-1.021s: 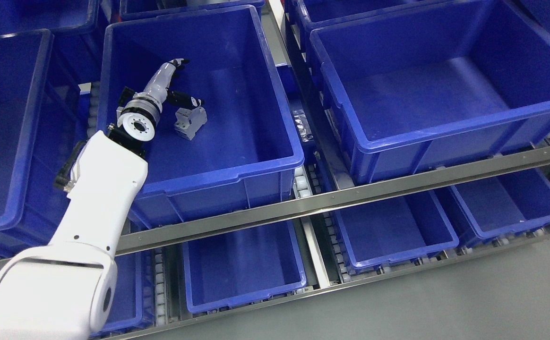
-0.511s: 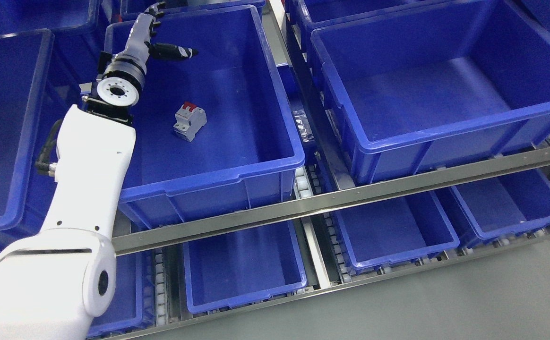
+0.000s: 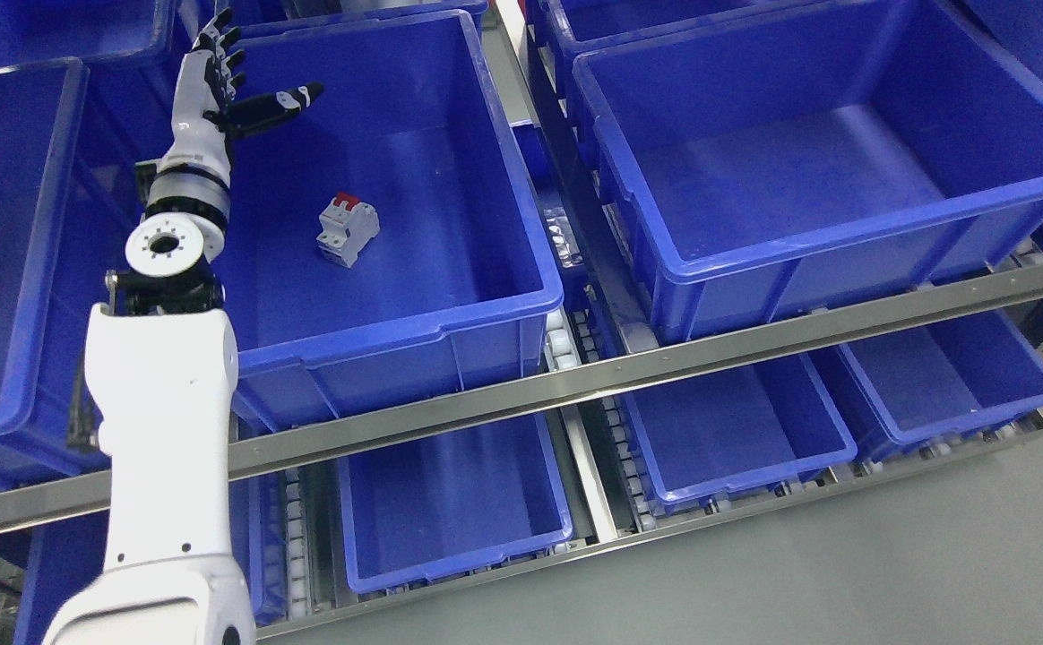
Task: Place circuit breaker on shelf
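Observation:
A white circuit breaker [image 3: 347, 231] with a red switch lies on the floor of the blue bin [image 3: 450, 305] on the upper shelf level, left of the bin's middle. My left hand [image 3: 235, 76] is raised above the bin's far left corner, well clear of the breaker. Its fingers are spread, the thumb points right, and it holds nothing. The white left forearm [image 3: 161, 394] rises from the bottom left edge and crosses the bin's left wall. The right arm is out of view.
Further blue bins stand on the same level: one at the far left [image 3: 2, 269] and a large one on the right [image 3: 808, 161]. A steel shelf rail [image 3: 665, 363] runs across in front. Smaller blue bins [image 3: 450, 502] sit on the lower level above grey floor [image 3: 844, 573].
My left hand moved away from the breaker, which stays on the bin floor, and rose up and to the left out of the bin. The camera has also shifted slightly.

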Robot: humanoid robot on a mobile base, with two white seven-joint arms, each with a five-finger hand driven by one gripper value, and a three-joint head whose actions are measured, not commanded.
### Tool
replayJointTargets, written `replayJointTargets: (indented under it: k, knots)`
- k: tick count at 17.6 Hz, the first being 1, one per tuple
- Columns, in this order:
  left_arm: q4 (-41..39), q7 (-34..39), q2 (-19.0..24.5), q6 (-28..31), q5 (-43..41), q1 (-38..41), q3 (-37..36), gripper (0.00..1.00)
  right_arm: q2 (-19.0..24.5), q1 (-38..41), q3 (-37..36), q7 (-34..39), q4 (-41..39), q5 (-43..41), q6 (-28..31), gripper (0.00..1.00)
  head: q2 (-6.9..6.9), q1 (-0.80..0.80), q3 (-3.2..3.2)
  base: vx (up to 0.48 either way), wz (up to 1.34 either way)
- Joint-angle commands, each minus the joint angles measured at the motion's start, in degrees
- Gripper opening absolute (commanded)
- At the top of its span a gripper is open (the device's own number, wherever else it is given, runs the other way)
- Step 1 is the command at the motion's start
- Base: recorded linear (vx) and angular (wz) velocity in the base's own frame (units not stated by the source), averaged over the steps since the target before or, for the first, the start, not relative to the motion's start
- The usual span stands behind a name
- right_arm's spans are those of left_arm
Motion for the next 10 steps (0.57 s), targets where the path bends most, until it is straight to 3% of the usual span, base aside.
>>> replayJointTargets:
  k: [1,10]
  knots:
    - [-32.4,0.0,0.2,-0.6,3.1,11.2,1.4,1.0,-1.0,0.0,1.1,-0.3,0.0,0.0,0.7,1.0,0.0,0.0,0.0,-0.027,-0.06]
    - [-32.3,0.1,0.2,-2.5,3.1,14.9,-1.3,1.0,-1.0,0.0,1.1,-0.2,0.0,0.0,0.7,1.0,0.0,0.0,0.0,-0.067,-0.06]
